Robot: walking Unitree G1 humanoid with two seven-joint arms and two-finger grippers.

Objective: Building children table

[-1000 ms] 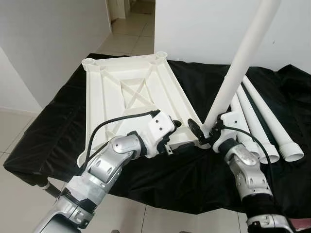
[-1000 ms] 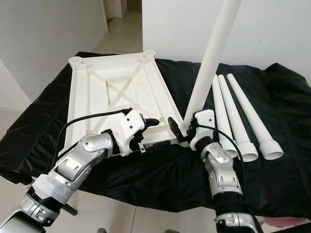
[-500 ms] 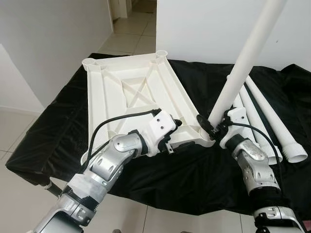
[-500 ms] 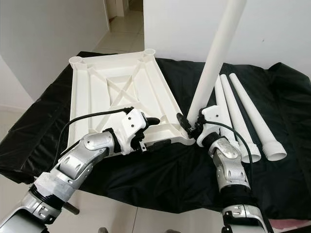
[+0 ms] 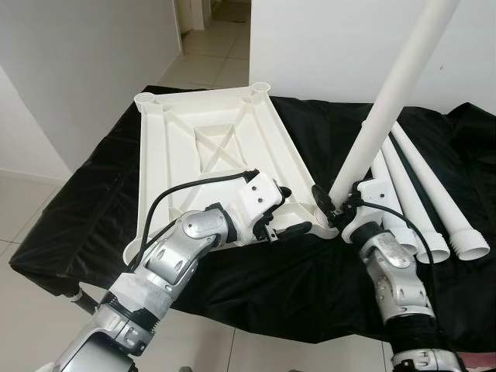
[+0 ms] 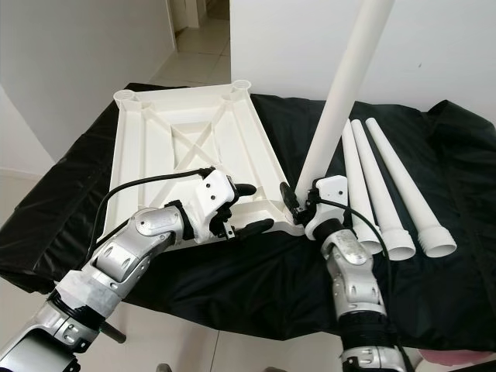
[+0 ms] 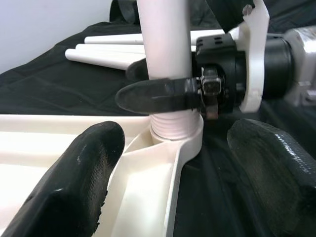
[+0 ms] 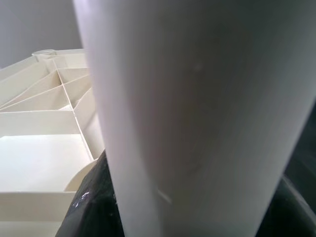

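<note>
So the right gripper (image 6: 298, 203) is clamped on the table leg (image 5: 387, 101) just above its base; the ribbed end sits in the near right corner socket (image 7: 183, 140) of the upside-down tabletop (image 5: 209, 147); the leg leans up and to the right, not square to the socket yet; left gripper (image 5: 291, 213) is spread open around the near rim, just beside that corner; three spare legs (image 6: 387, 194) lie to the right on the black cloth (image 5: 85, 209).

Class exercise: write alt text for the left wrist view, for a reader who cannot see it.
The right gripper clamps a white table leg standing in the corner socket of the white tabletop. The left gripper's open black fingers frame the view; more legs lie behind on black cloth.
</note>
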